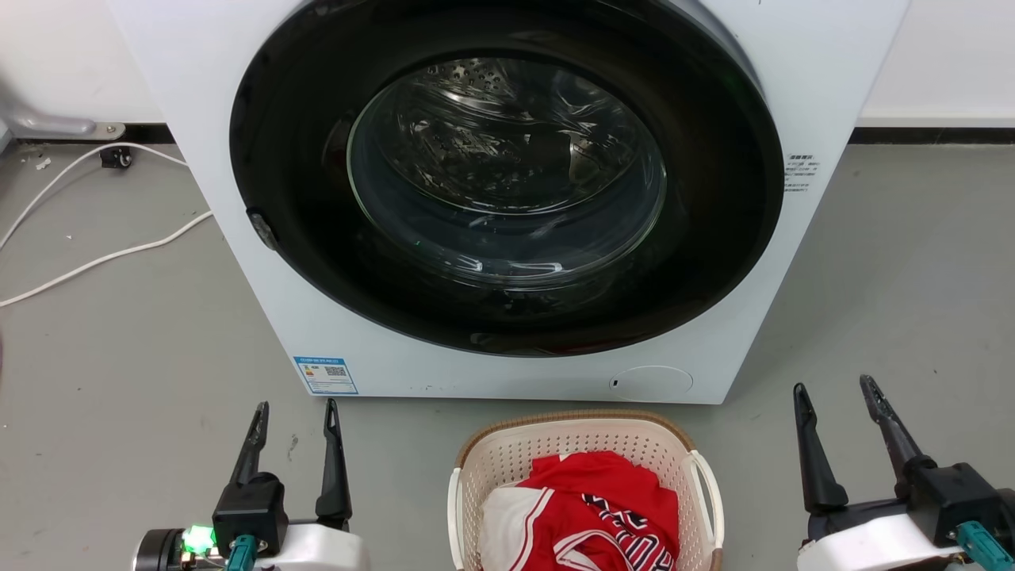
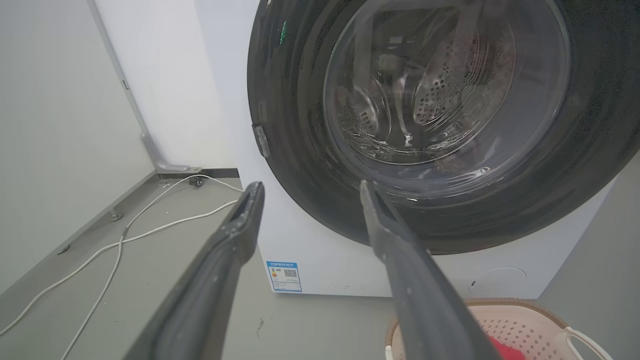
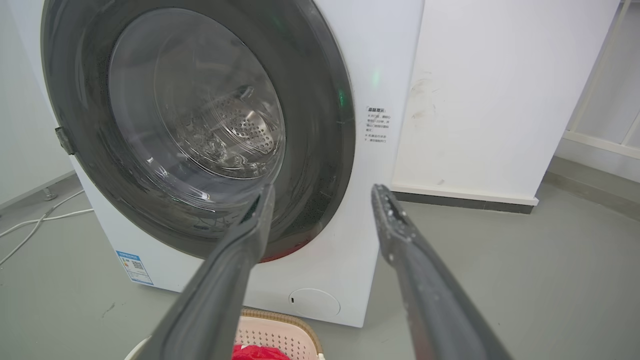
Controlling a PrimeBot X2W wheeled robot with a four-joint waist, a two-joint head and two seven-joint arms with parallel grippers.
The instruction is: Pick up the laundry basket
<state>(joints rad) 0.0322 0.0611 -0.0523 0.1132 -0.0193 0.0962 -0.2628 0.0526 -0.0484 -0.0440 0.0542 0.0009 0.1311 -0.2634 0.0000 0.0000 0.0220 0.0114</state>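
The laundry basket [image 1: 507, 452], cream-white and perforated with a tan rim and white loop handles, stands on the floor at the bottom centre of the head view, just in front of the washing machine. Red and white clothes [image 1: 587, 507] lie in it. My left gripper [image 1: 295, 416] is open to the basket's left, well apart from it. My right gripper [image 1: 836, 392] is open to its right, also apart. Part of the basket [image 2: 525, 325] shows at the lower right of the left wrist view, and its rim [image 3: 280, 320] at the bottom of the right wrist view.
The white washing machine [image 1: 507, 198] with its round dark door shut stands right behind the basket. White cables [image 1: 103, 254] trail over the grey floor at the left. A white wall [image 3: 500, 90] stands to the machine's right.
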